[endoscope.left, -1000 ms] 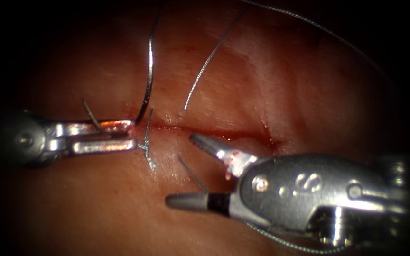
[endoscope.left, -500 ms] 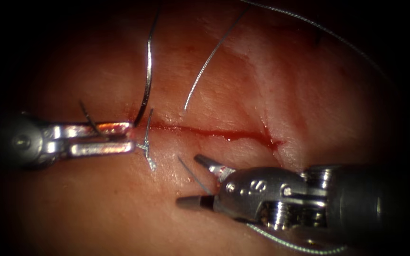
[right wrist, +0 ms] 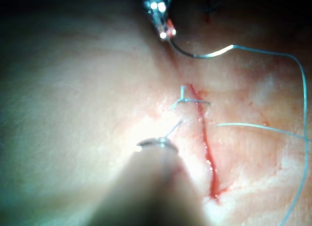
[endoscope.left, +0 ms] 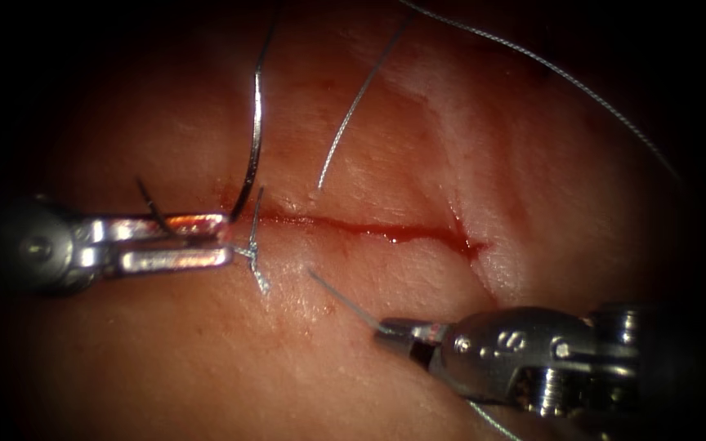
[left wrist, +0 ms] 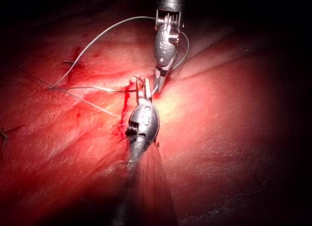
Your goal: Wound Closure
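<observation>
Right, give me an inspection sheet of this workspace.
Surface: tissue with a cut, red fluid along it.
Job's things: needle clear of the tissue, above the cut's left end; stitch tied there; thread looping over.
Clutter: none by the left claw; the short dark piece there is the needle's tip.
Grippers: left claw shut on the needle near one end; right claw shut on the thread near where it comes out of the tissue.
Cables: nothing seen.
Surroundings: dark, nothing seen.

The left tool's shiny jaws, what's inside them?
The left tool has its jaws shut on the curved needle, near one end. The needle rises clear of the tissue. The bit between the jaws is covered. The right tool holds the thread near where it comes out of the tissue.
</observation>
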Robot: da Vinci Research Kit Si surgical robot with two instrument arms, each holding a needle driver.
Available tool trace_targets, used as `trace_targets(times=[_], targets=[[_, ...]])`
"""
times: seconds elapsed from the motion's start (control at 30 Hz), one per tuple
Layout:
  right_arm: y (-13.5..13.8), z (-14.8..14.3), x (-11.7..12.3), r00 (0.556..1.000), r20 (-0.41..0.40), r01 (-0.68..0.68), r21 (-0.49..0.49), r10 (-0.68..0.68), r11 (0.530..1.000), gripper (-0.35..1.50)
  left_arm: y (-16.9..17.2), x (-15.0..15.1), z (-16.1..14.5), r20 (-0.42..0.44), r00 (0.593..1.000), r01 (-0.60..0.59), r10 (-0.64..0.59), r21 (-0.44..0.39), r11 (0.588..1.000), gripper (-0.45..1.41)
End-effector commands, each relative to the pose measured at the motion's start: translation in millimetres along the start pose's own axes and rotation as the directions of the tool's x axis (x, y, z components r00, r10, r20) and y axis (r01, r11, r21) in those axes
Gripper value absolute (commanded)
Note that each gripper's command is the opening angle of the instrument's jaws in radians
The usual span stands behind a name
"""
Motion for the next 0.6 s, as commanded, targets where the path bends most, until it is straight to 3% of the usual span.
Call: trace_targets(times=[0.03,0.33,0.5,0.53,0.6], targets=[[-1.4,-0.3,-1.3,1.000,0.022,0.013,0.016,-0.014,1.000,-0.35,0.2,-0.6,0.6,-0.001,1.000,0.000,0.000,-0.001,1.000,-0.45],[-4.1,-2.9,-5.0,0.995,0.084,0.042,0.123,-0.053,0.991,-0.35,0.2,-0.6,0.8,-0.004,1.000,0.000,0.000,-0.006,1.000,-0.45],[-4.8,-5.8,-7.2,0.989,0.146,0.005,0.171,-0.030,0.985,-0.35,0.2,-0.6,0.8,-0.005,1.000,0.000,0.000,-0.007,1.000,-0.45],[-4.6,-6.1,-7.2,0.987,0.161,-0.010,0.162,-0.016,0.987,0.00,0.2,-0.6,0.8,-0.005,1.000,0.000,0.000,-0.007,1.000,-0.45],[-4.1,-6.3,-6.4,0.989,0.146,-0.018,0.085,0.005,0.996,0.99,0.3,-0.6,0.8,-0.005,1.000,0.000,0.000,-0.007,1.000,-0.45]])
